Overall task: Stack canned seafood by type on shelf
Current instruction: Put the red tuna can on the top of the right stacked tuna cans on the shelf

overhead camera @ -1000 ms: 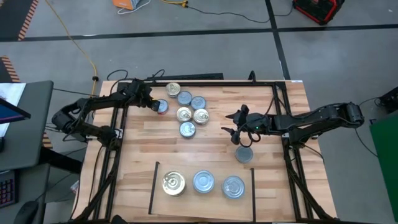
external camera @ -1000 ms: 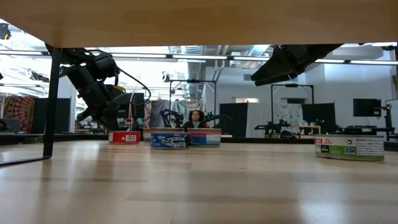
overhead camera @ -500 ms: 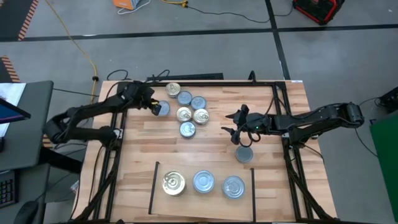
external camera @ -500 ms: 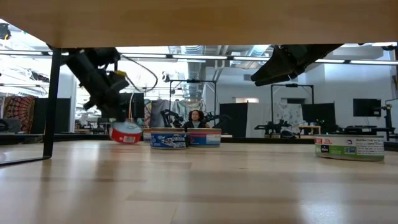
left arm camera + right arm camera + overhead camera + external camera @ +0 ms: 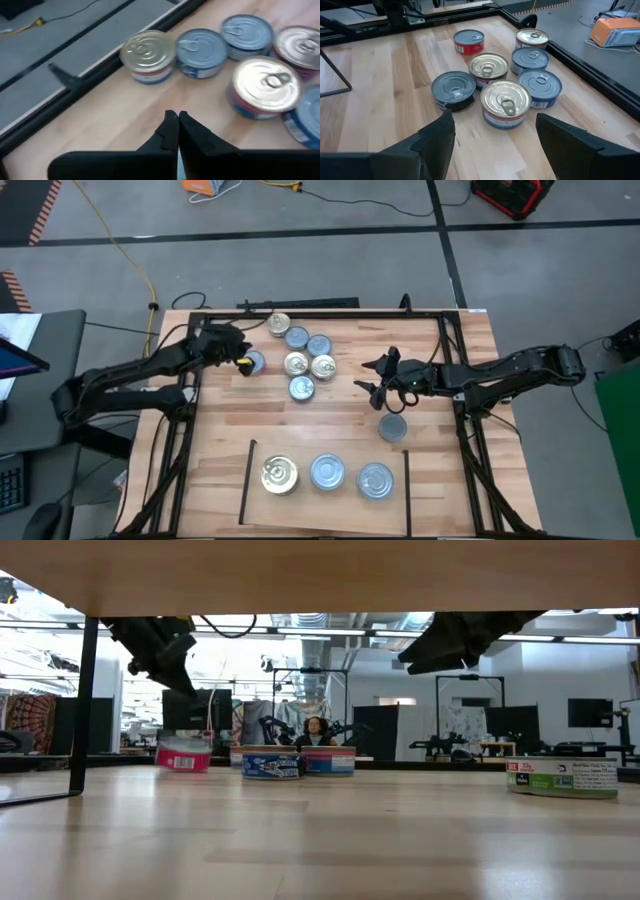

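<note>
Several canned seafood tins cluster at the table's far middle [image 5: 305, 355], gold tops and blue-silver tops mixed, all resting flat. A red-sided tin [image 5: 256, 362] stands alone just left of them, tipped up on one edge. My left gripper [image 5: 243, 361] is shut and empty [image 5: 175, 122], raised above and beside that tin [image 5: 172, 660]. My right gripper [image 5: 385, 385] hovers open [image 5: 495, 145] right of the cluster, above a grey-topped tin [image 5: 393, 428]. The shelf [image 5: 250, 480] at the near edge holds three tins side by side.
A black metal frame [image 5: 320, 313] runs around the table's far and side edges, with posts by both arms. A green-labelled tin [image 5: 562, 778] sits at the right in the low view. Bare wood lies between the cluster and the shelf.
My left gripper, shut throughout, has risen. The red-sided tin tipped up on one edge half a second ago. It is still tipped up now, shifted slightly toward the left and near edges.
</note>
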Controlling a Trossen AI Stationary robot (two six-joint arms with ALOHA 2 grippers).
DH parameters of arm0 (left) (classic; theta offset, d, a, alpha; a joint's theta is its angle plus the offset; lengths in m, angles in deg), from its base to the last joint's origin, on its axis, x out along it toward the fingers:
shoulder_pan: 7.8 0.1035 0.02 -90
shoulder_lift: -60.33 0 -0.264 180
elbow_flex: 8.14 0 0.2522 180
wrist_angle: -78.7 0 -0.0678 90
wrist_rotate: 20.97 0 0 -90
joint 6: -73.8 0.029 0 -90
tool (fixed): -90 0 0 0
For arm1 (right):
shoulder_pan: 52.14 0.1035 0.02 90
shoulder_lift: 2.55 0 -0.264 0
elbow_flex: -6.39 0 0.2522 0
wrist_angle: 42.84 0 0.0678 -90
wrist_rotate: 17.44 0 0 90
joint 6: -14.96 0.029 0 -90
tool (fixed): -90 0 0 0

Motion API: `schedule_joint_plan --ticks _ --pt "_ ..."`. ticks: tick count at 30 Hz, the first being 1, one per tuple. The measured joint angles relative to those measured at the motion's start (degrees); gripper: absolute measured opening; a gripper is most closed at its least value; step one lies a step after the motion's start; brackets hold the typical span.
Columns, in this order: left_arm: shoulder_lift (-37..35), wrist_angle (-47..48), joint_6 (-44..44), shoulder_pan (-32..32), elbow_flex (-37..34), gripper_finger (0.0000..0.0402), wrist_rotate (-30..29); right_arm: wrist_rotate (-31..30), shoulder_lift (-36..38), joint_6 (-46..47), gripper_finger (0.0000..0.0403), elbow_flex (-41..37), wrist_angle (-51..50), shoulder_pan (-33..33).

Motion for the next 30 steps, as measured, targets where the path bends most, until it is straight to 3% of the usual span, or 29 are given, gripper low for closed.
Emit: schedule_joint_plan --ticks 6,11,16,22,26,30 --pt "-0.10 0.53 -0.46 -2.76 0.02 0.0000 0.66 -0.11 0.01 0.44 0.0302 0.00 0.22 -0.04" --pt "-0.08 5.09 -0.72 -3.85 0.05 0.0001 7.98 -0.13 0.01 0.91 0.0302 0.00 -1.11 -0.04" --pt "0.03 13.43 0.21 -9.31 0.04 0.0033 -1.16 -0.14 0.01 1.45 0.0302 0.00 -1.48 -0.04" --pt "0.21 14.88 -0.17 -13.03 -0.04 0.0080 -3.02 -0.15 0.01 1.47 0.0302 0.00 0.55 -0.04" --pt "2.94 14.16 -4.95 -12.20 -0.04 0.0083 -8.93 -0.15 0.01 1.46 0.0302 0.00 2.15 -0.04" --pt "7.79 13.15 -7.75 -10.50 -0.04 0.0068 -6.95 -0.15 0.01 1.47 0.0302 0.02 2.64 0.15"
